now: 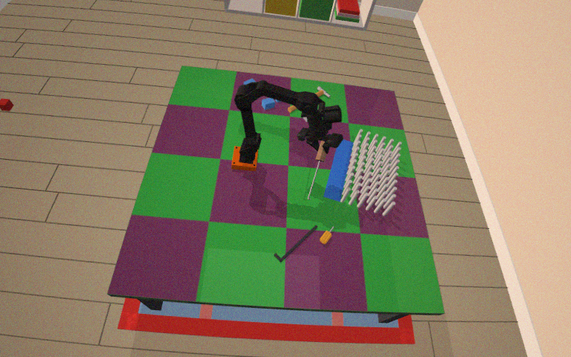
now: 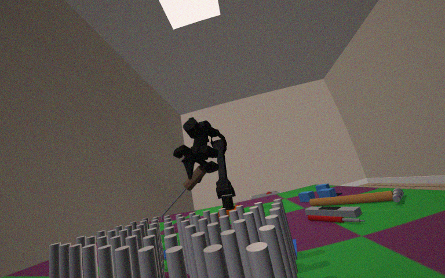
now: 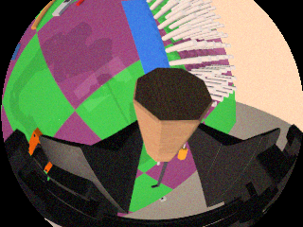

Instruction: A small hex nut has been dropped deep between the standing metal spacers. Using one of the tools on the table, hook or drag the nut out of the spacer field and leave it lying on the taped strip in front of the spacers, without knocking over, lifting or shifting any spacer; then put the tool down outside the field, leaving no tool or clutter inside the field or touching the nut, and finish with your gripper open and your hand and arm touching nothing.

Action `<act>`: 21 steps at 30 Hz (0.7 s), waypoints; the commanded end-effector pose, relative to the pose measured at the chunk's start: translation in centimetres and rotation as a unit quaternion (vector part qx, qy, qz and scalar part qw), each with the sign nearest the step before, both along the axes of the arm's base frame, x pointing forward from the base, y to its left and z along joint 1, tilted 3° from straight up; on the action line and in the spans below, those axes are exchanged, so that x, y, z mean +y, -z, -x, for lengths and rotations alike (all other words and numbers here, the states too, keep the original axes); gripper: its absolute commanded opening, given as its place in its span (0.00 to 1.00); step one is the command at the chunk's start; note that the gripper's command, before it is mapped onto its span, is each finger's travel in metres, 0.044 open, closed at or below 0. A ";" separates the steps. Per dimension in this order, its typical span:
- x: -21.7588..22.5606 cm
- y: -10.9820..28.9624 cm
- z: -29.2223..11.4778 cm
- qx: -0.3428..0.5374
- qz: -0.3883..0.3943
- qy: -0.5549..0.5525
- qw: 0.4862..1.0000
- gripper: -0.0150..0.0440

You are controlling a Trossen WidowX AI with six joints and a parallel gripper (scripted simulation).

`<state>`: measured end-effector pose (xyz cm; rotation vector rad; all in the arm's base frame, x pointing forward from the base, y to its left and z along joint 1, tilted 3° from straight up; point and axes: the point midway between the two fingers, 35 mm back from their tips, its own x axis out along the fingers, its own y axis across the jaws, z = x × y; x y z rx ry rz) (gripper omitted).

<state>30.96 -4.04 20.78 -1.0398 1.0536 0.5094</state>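
My gripper [image 1: 322, 143] [image 2: 197, 167] [image 3: 165, 124] is shut on the brown wooden handle of a hook tool [image 1: 320, 153] [image 2: 194, 179] [image 3: 170, 110]. It holds the tool above the table, just left of the blue taped strip [image 1: 339, 169] [image 3: 146, 34]. The tool's thin metal rod [image 1: 313, 181] [image 2: 173, 204] slants down toward the table beside the strip. The grey standing spacers [image 1: 375, 172] [image 2: 218, 241] [image 3: 196, 26] stand upright in rows right of the strip. The hex nut is hidden among them.
A black L-shaped key [image 1: 295, 245] and an orange-handled screwdriver [image 1: 326, 236] lie in front of the field. A hammer [image 1: 322, 92] [image 2: 352, 198], a grey box [image 2: 333, 211], a red screwdriver [image 2: 331, 218] and blue blocks [image 1: 268, 103] [image 2: 318, 193] lie at the back.
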 end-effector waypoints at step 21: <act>5.6 0.1 2.1 0.018 0.184 -0.344 0.921 0.25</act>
